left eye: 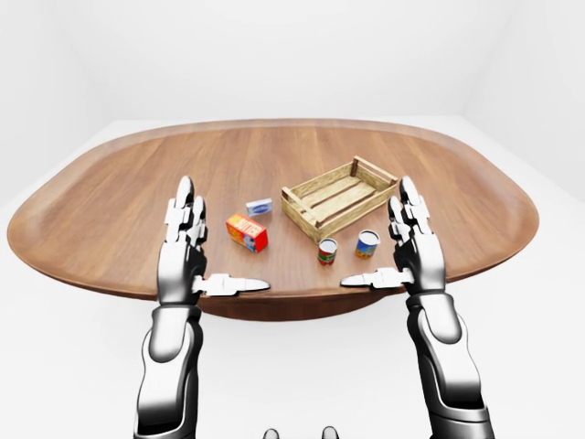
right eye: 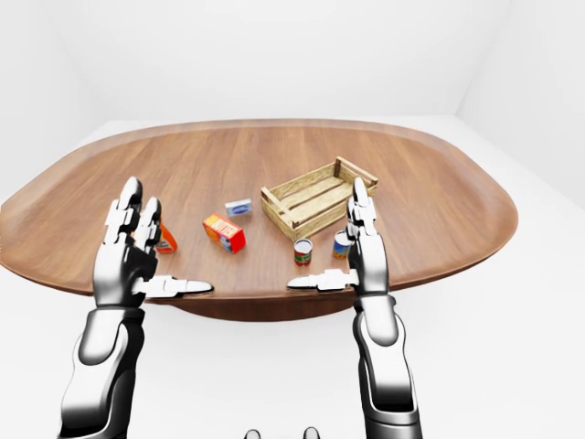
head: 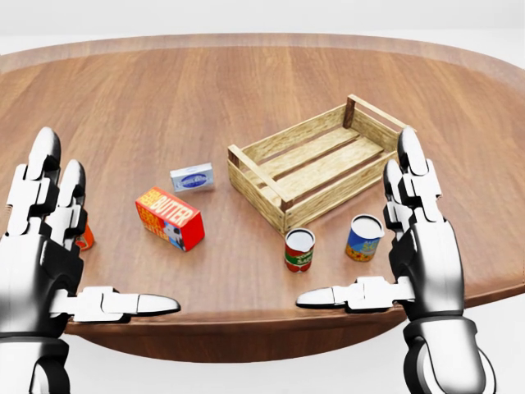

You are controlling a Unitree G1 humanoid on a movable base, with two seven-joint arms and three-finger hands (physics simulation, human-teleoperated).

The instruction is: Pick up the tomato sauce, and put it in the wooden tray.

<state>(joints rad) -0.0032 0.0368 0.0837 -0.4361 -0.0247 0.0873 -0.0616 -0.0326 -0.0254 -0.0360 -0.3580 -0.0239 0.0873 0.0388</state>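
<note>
Tomato sauce can, red and green with a pale lid, stands upright on the wooden worktop at lower centre of the head view, just below the near corner of the wooden tray; nothing touches it; a second can with a blue and yellow label stands just to its right, also upright, near the tray's lower edge. The tray is a slatted crate set at an angle in the centre right of the head view; nothing lies in it. To the left of the tray lies a small blue and grey packet; below that, a red butter box rests on its side; an orange item is mostly hidden behind the left hand, so its kind cannot be told.

Right hand is held spread at the lower right of the head view, fingers pointing up the frame and thumb stretched leftward towards the cans, close beside the blue-labelled can but holding nothing; left hand is likewise spread at the lower left, thumb pointing right, gripping nothing; both hover over the worktop's near edge.
</note>
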